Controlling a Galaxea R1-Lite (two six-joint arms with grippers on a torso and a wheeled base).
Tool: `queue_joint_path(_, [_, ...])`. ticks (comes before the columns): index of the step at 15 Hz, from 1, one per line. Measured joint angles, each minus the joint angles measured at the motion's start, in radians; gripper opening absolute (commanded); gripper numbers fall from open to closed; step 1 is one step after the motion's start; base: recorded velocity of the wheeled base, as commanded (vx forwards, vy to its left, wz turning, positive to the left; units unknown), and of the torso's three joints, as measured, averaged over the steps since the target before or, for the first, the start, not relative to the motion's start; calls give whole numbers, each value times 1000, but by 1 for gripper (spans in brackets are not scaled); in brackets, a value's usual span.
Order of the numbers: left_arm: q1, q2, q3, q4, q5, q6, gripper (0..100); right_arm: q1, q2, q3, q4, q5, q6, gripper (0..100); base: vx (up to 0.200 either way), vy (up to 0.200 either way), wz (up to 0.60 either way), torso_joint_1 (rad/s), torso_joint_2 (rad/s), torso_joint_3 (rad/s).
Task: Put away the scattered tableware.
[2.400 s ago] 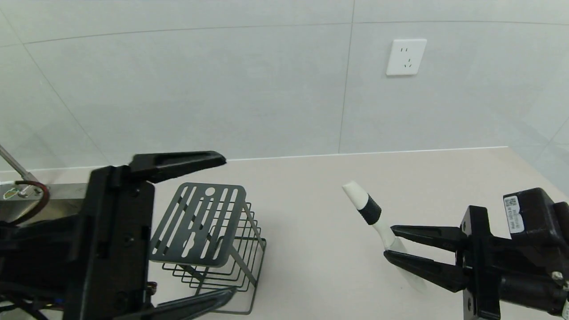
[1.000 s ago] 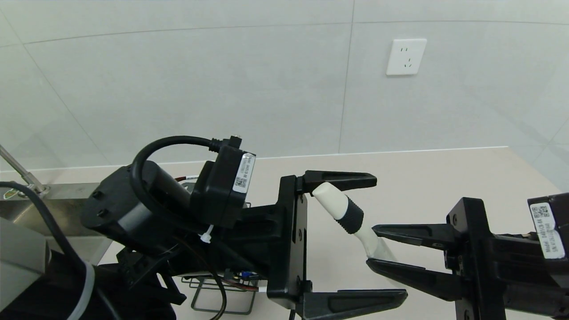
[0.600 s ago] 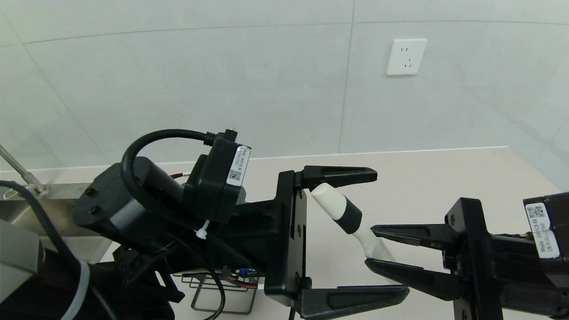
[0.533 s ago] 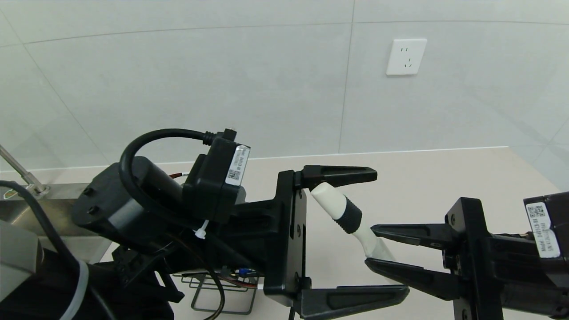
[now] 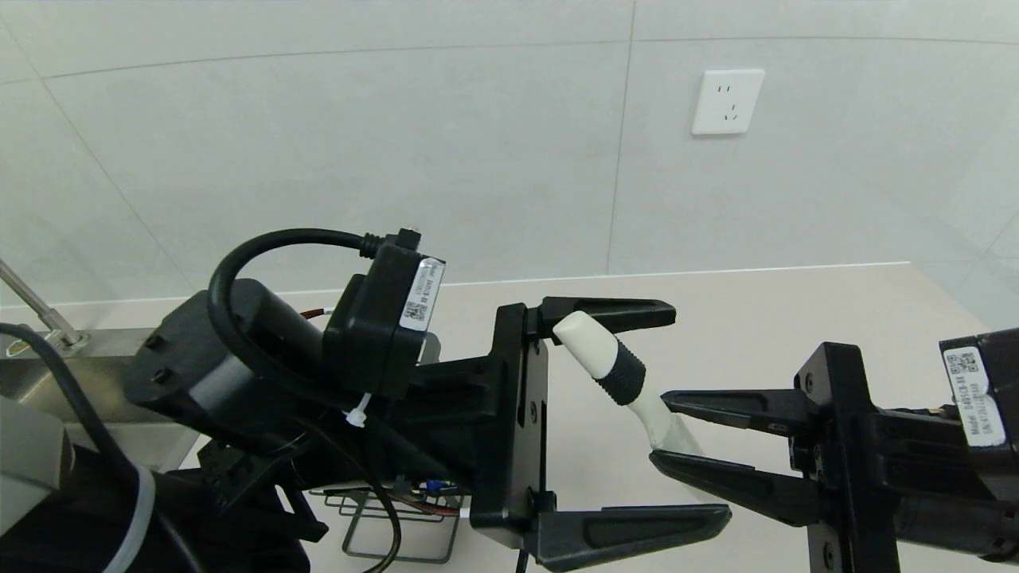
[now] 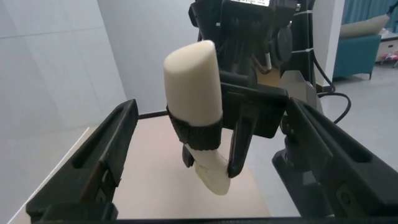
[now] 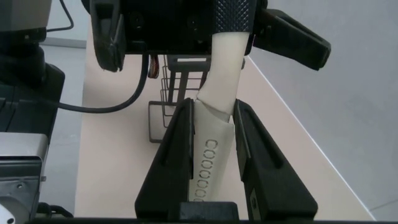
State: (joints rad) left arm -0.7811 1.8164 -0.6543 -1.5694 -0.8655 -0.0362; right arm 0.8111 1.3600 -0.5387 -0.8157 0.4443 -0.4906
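Where a strip of steel ran along the far left edge of the bench, a thin metal rod rose from it at a slant. Just right of that, low in the head view and mostly hidden under the left arm, a dark wire rack stood on the bench. The right wrist view caught it upright, beyond the two tools.

The left tool was held out to the right above the bench with its fingers wide apart, one high and one low in the head view. Between them sat the free end of the white utensil, a thick white handle with a black ribbed band around it. In the left wrist view the handle stood in the gap with space on either side, so neither finger pressed on it. In the head view its tip lay close by the upper finger.

The utensil was off the bench and tilted, its handle end higher and to the left, its flat end lower and to the right. That flat end, white with a row of small ring marks, was clamped in the right tool, which came in from the right edge. The right wrist view showed both of its fingers pressed on the flat part from either side.

High on the tiled wall behind, right of centre, was a white wall socket.
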Motion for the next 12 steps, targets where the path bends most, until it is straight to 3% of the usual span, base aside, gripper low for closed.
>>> queue_joint_path(4, [1,-10,2,-3,3,1,0,0,6,-28,-1,0,0,0,0,0,0,0,0,0])
queue_joint_path(5, [1,-15,2,-3,3,1,0,0,10,-46,-4,1,-2,100,0,0,0,0,0,0])
queue_joint_path(8, [1,-26,6,2,3,1,0,-1,31,-63,-14,-1,-1,100,0,0,0,0,0,0])
queue_joint_path(12, [50,-56,24,1,68,-22,0,21,51,-49,-24,-6,1,100,0,0,0,0,0,0])
